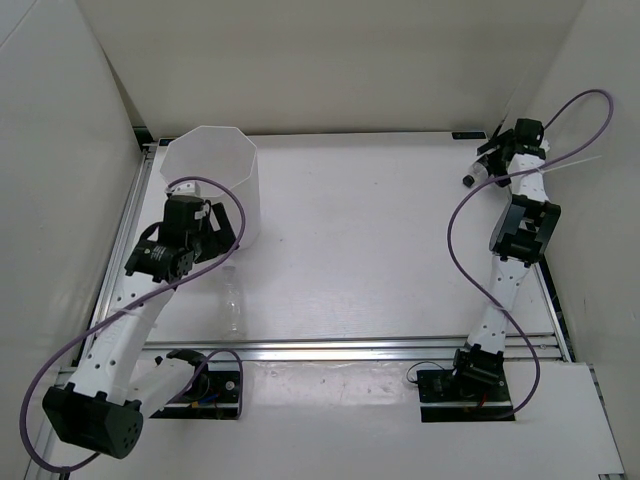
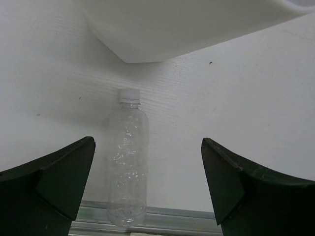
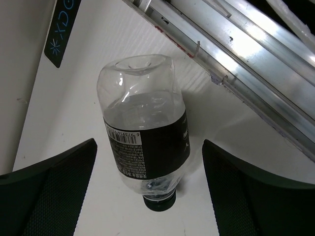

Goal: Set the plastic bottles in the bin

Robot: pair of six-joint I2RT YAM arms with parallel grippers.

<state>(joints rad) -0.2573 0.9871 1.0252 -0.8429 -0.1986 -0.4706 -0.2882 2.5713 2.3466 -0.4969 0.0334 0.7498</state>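
The bin (image 1: 212,178), tall, white and translucent, stands at the back left; its base (image 2: 172,29) fills the top of the left wrist view. A plain clear bottle with a white cap (image 1: 232,306) (image 2: 128,162) lies on the table in front of it, cap toward the bin. My left gripper (image 1: 218,232) (image 2: 147,142) hovers open above this bottle, touching nothing. At the back right lies a short dark-labelled bottle with a black cap (image 1: 472,179) (image 3: 147,132). My right gripper (image 1: 488,165) (image 3: 150,142) is open, a finger on either side of it, both apart from it.
An aluminium rail (image 3: 246,54) runs along the table's right edge just beyond the dark-labelled bottle. Another rail (image 2: 197,219) lies along the near edge by the plain bottle's base. White walls (image 1: 60,150) enclose the table on the left, back and right.
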